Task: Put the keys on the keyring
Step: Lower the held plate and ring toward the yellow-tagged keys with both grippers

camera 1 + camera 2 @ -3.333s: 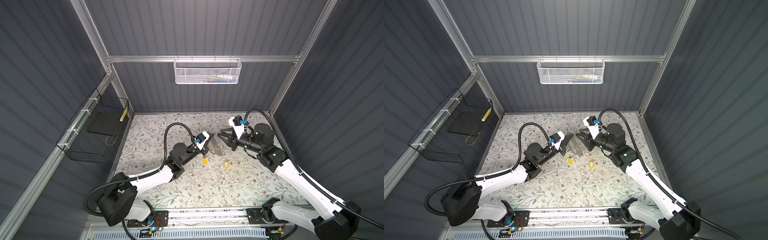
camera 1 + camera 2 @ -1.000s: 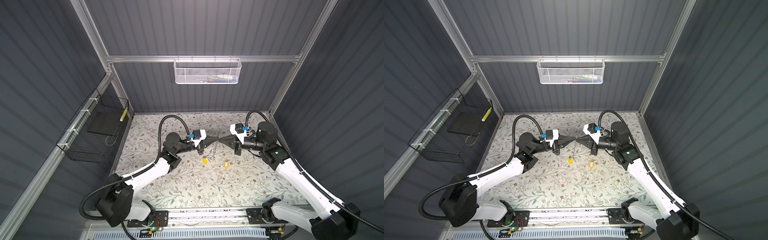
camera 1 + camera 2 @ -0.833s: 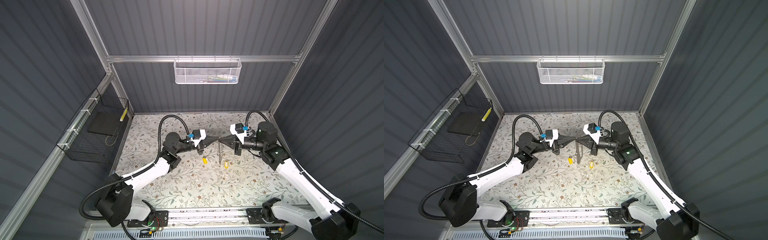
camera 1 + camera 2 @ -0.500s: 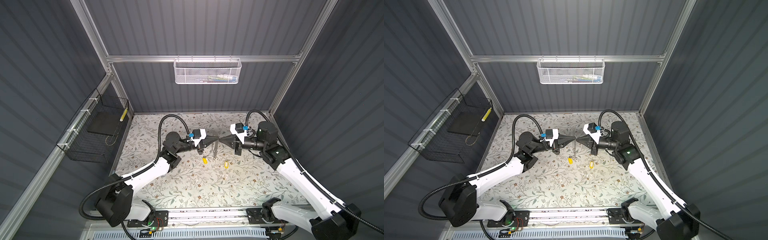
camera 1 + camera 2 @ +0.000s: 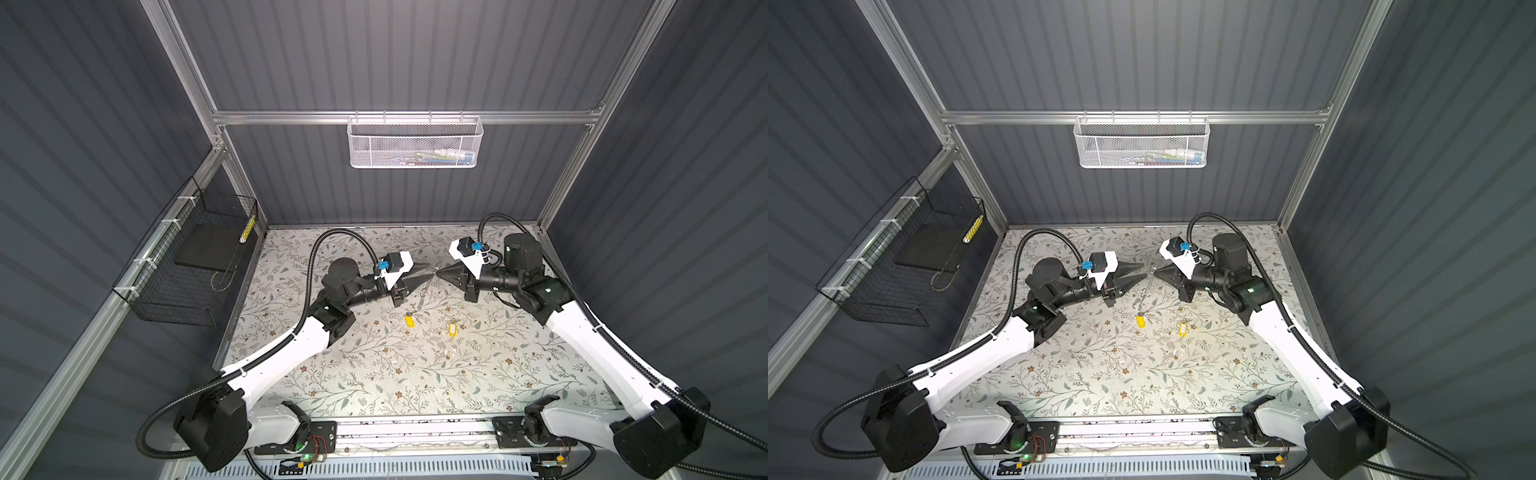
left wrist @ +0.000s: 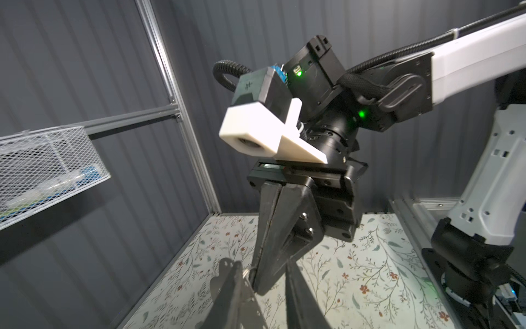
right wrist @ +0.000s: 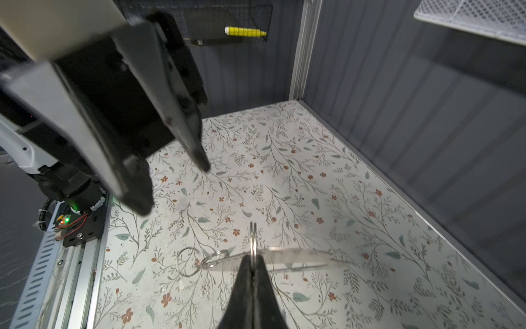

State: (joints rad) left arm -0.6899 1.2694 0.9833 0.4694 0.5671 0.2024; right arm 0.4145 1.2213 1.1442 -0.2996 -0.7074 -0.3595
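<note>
Both keys, yellow tags (image 5: 409,321) (image 5: 452,328), lie on the floral mat below the grippers, and both top views show them (image 5: 1140,321) (image 5: 1182,328). My right gripper (image 5: 437,273) (image 7: 252,257) is shut on a thin silver ring of the keyring (image 7: 299,255). The keyring hangs slanted below the tips (image 5: 1144,291) and is blurred in the right wrist view. My left gripper (image 5: 428,274) (image 7: 173,185) faces it tip to tip, open. In the left wrist view its fingers (image 6: 230,293) straddle the right gripper's tip without holding anything.
A white mesh basket (image 5: 415,143) hangs on the back wall. On the left wall hangs a black wire basket (image 5: 195,266). A metal rail (image 5: 415,428) with both arm bases runs along the mat's front edge. Grey panel walls enclose the mat.
A second ago both grippers were shut tip to tip on the keyring. The left gripper has opened and let go, and the keyring has dropped and swings from the right gripper.
</note>
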